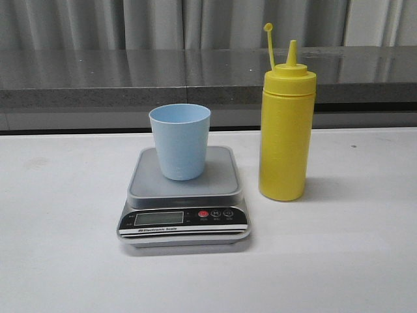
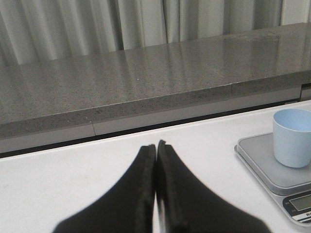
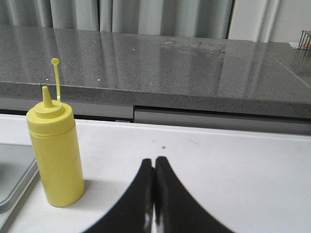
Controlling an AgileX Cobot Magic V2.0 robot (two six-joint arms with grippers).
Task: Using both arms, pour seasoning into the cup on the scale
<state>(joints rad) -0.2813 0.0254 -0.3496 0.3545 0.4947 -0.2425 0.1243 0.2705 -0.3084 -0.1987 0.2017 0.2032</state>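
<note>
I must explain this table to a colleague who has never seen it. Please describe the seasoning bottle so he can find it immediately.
Start from the white table and find the silver-grey digital scale near its middle, with a pale blue cup standing on it. Directly to the scale's right, on the table itself, stands the seasoning bottle. It is the only yellow thing, taller than the cup, with a pointed nozzle and a small cap on a thin tether.

One cup, one scale, one seasoning bottle, two claws.

You see a yellow squeeze bottle, a pale blue cup, a silver-grey scale with one red button, and a white table.
</note>
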